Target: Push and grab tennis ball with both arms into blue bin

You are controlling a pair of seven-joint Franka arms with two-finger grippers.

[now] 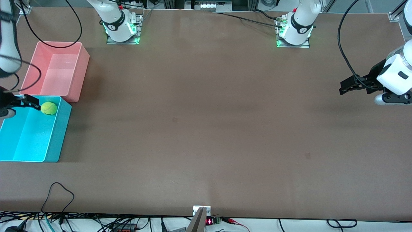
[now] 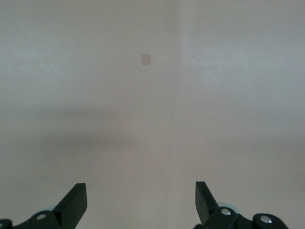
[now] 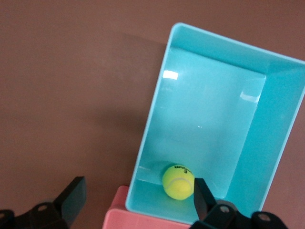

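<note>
The tennis ball [image 1: 49, 108] lies inside the blue bin [image 1: 32, 138], at the bin's end next to the pink tub. In the right wrist view the ball [image 3: 177, 182] rests on the bin's floor [image 3: 209, 109] against the wall. My right gripper [image 1: 30, 101] hangs open over that end of the bin, well above the ball; its jaws [image 3: 138, 188] stand wide apart and hold nothing. My left gripper [image 1: 346, 87] is open and empty, up over the bare table at the left arm's end, and waits [image 2: 140, 191].
A pink tub [image 1: 82, 71] stands beside the blue bin, farther from the front camera; its corner shows in the right wrist view [image 3: 143, 222]. Black cables hang over the pink tub. The brown table [image 1: 206, 129] stretches wide between the bins and the left gripper.
</note>
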